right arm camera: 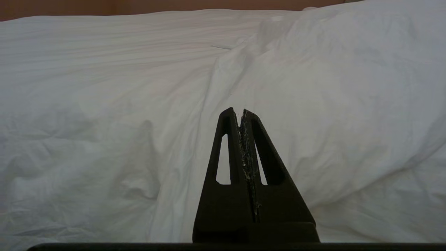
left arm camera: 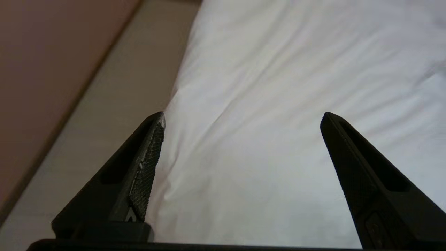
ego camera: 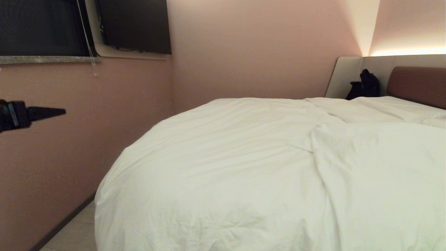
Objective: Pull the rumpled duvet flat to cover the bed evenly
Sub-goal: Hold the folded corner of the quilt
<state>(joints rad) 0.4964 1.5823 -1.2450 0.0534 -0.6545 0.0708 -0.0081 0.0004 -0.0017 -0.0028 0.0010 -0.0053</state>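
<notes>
From the head, the puffy white wrinkled duvet [ego camera: 264, 167] drapes the bed [ego camera: 418, 83] with its brown padded headboard; the black left gripper [ego camera: 52, 112] points level, clear of it. Its wrist shows fingers [left arm camera: 146, 167] spread wide, holding nothing. The right gripper [right arm camera: 241, 111] is closed, empty, facing the duvet.

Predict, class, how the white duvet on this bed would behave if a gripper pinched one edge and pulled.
The duvet looks floppy: it drapes over the bed's corner in soft folds, so it would probably sag and bunch. Its puffy thickness suggests bulk, likely dragging rather than sliding freely.
</notes>
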